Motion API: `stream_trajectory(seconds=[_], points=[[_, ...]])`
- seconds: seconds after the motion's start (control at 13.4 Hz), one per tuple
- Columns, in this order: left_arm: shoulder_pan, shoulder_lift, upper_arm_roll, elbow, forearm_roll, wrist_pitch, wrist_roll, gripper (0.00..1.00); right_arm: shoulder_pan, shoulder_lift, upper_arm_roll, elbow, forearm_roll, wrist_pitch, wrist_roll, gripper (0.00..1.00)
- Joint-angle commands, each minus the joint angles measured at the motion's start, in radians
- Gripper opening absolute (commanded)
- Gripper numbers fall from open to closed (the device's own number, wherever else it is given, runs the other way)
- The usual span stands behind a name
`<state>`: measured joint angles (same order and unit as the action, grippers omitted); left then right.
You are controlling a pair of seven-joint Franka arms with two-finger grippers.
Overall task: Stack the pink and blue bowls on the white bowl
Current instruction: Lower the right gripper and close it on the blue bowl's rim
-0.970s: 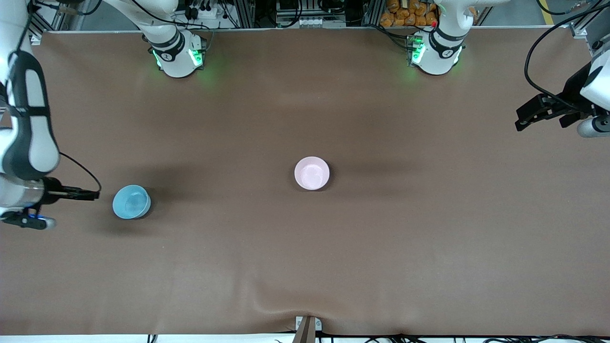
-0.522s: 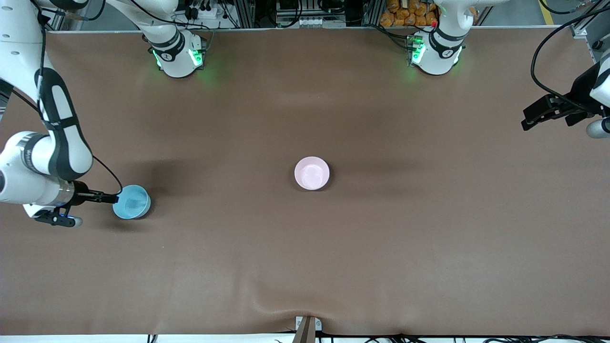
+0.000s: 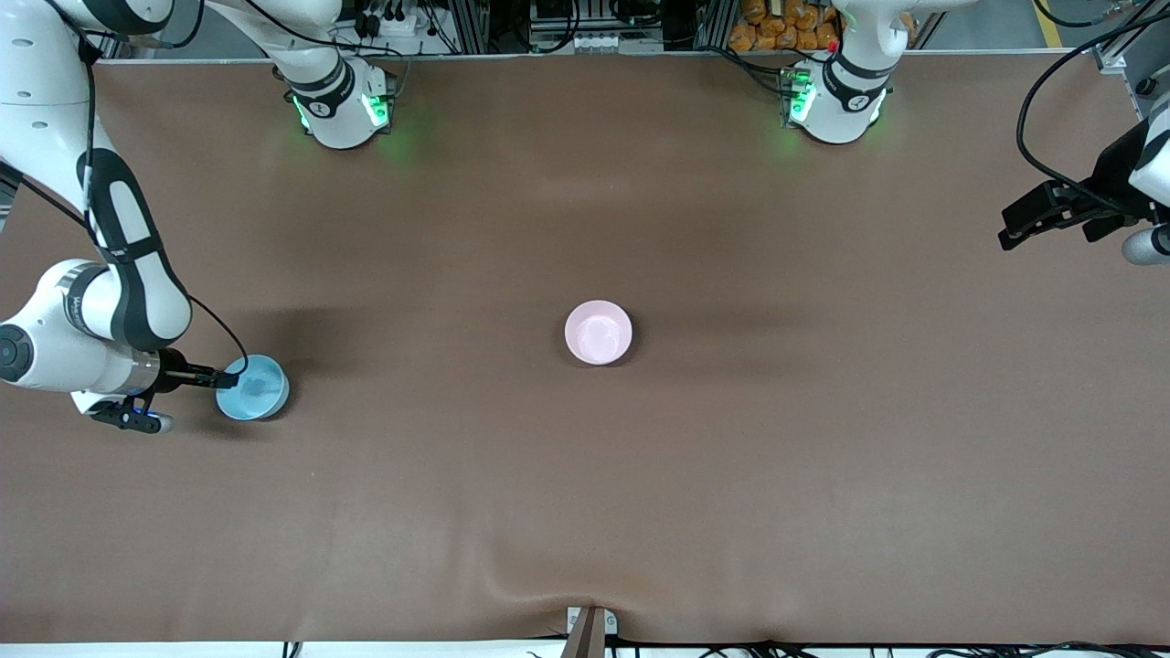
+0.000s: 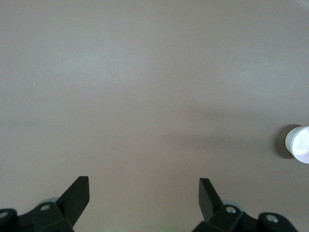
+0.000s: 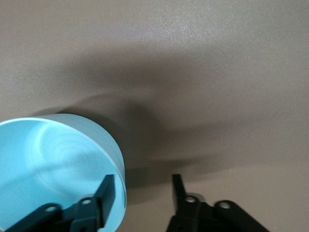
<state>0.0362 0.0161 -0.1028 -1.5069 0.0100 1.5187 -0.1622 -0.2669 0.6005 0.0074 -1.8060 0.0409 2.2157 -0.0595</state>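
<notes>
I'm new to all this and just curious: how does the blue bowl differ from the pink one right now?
The blue bowl sits toward the right arm's end of the table; the pink bowl sits mid-table. The right hand straddles the blue bowl's rim with open fingers, one inside, one outside; nothing touches the pink bowl. The blue bowl lies slightly nearer the front camera. Both are small, round, plain and upright. The left hand waits, open.

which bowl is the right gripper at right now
The blue bowl, toward the right arm's end: the right gripper, open, straddles its rim. The pink bowl sits untouched mid-table.
</notes>
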Motion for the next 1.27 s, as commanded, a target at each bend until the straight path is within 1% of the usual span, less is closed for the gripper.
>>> stream_trajectory(seconds=[0.0, 0.22, 0.37, 0.6, 0.67, 0.75, 0.9, 0.97, 1.12, 1.19], points=[[0.005, -0.005, -0.003, 0.004, -0.018, 0.0, 0.017, 1.0, -0.014, -0.005, 0.014, -0.007, 0.022, 0.001, -0.011, 0.0], [0.002, -0.004, -0.006, 0.002, -0.018, 0.0, 0.017, 1.0, -0.011, -0.008, 0.014, -0.006, 0.022, -0.008, -0.011, 0.0], [0.001, -0.005, -0.009, 0.002, -0.018, 0.0, 0.017, 1.0, -0.006, -0.028, 0.014, -0.004, 0.022, -0.013, -0.011, 0.0], [0.001, -0.008, -0.011, 0.002, -0.018, 0.0, 0.017, 1.0, -0.003, -0.117, 0.022, 0.002, 0.024, -0.086, -0.009, 0.0], [0.001, -0.008, -0.011, 0.002, -0.018, 0.0, 0.017, 1.0, 0.0, -0.151, 0.034, 0.004, 0.024, -0.115, -0.009, 0.0], [0.001, -0.012, -0.011, 0.002, -0.018, 0.0, 0.017, 1.0, -0.002, -0.187, 0.064, 0.004, 0.039, -0.148, -0.008, 0.0], [0.001, -0.012, -0.011, 0.002, -0.018, 0.0, 0.018, 1.0, 0.017, -0.246, 0.094, 0.005, 0.166, -0.217, -0.009, 0.0], [-0.001, -0.012, -0.012, 0.002, -0.018, 0.0, 0.018, 1.0, 0.044, -0.267, 0.111, 0.008, 0.187, -0.238, -0.009, 0.0], [-0.002, -0.012, -0.021, 0.002, -0.018, 0.0, 0.018, 1.0, 0.135, -0.283, 0.132, 0.008, 0.201, -0.246, 0.0, 0.0], [-0.001, -0.01, -0.024, 0.002, -0.018, 0.0, 0.017, 1.0, 0.181, -0.284, 0.14, 0.014, 0.246, -0.245, 0.038, 0.0]])
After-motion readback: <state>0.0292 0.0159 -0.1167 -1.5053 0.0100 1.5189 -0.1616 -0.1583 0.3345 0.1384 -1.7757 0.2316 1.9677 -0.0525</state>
